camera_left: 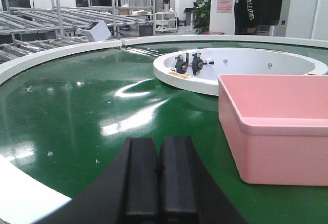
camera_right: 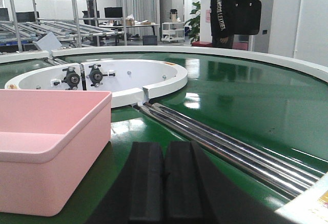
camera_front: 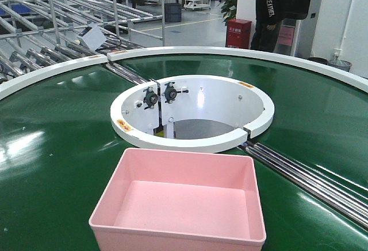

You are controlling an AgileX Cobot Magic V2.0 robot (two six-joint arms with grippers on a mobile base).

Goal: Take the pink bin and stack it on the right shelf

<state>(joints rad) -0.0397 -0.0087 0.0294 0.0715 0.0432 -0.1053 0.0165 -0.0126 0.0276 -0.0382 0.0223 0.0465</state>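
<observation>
L pincer (camera_left: 159, 180): pads pressed together, nothing btwn them, low over the green belt (camera_left: 77, 111). R pincer (camera_right: 164, 183): same, pads touching, empty. Pink bin (camera_front: 178, 205) sits upright and empty on the belt in front of me, near the white ring (camera_front: 190, 141). In L wrist cam it's right of my pincer, apart; in R wrist cam it's left, also apart. Steel rollers (camera_right: 220, 137) cross the belt right of the bin. Person in black (camera_front: 267, 10) stands far back.
</observation>
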